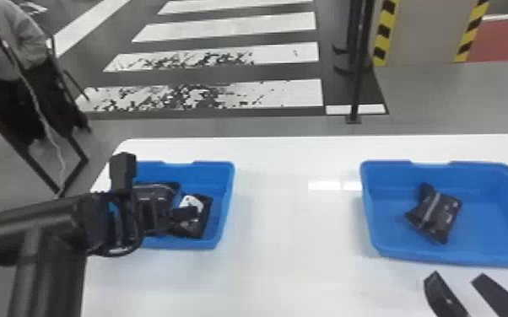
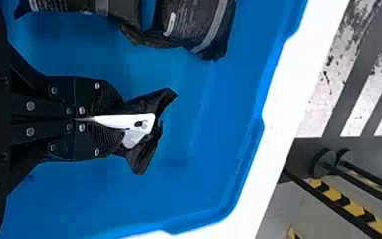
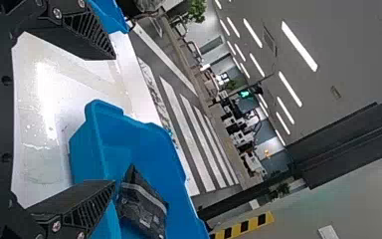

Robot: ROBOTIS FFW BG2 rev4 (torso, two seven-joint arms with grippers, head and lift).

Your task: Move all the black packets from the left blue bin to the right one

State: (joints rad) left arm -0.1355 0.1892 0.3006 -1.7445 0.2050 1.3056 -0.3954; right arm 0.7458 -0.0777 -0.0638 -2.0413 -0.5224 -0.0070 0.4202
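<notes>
Inside the left blue bin (image 1: 225,189), your left gripper (image 1: 183,214) is clenched on a black packet (image 2: 143,158); more black packets (image 2: 194,25) lie near it; your right gripper (image 1: 455,279), jaws spread, is just outside the right bin (image 1: 491,221), which holds one black packet.

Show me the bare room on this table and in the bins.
The white table is bare between the left bin and right bin. The right bin has free floor right of its black packaging. Crowded: the left bin, with packets and the left gripper; before the right bin, the right gripper.
</notes>
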